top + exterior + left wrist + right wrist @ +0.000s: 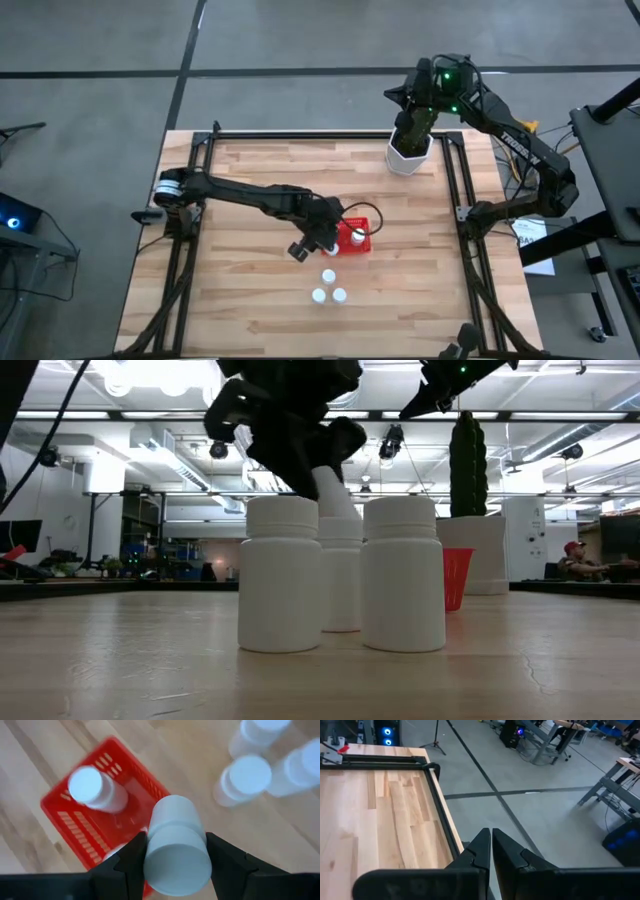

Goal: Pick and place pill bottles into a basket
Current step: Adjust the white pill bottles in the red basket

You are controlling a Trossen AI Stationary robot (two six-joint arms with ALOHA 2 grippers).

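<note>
The held pill bottle [176, 851], unlabelled, is clamped between the left gripper [175, 857] fingers above the red basket [357, 240] near the table [250, 170] centre; two bottles stand inside it. Three pill bottles [328, 289] stand clustered toward the near edge, with bare wood around. The right gripper [491, 851], fingers closed, hangs over the far right corner above the white cactus pot [408, 158]; "TROSSEN" lettering on its arm [520, 140] is barely readable.

Grey concrete floor [300, 40] with dark seams surrounds the wooden bench [250, 300]; ceiling strip lights [560, 415] glow over distant workbenches [620, 785].
</note>
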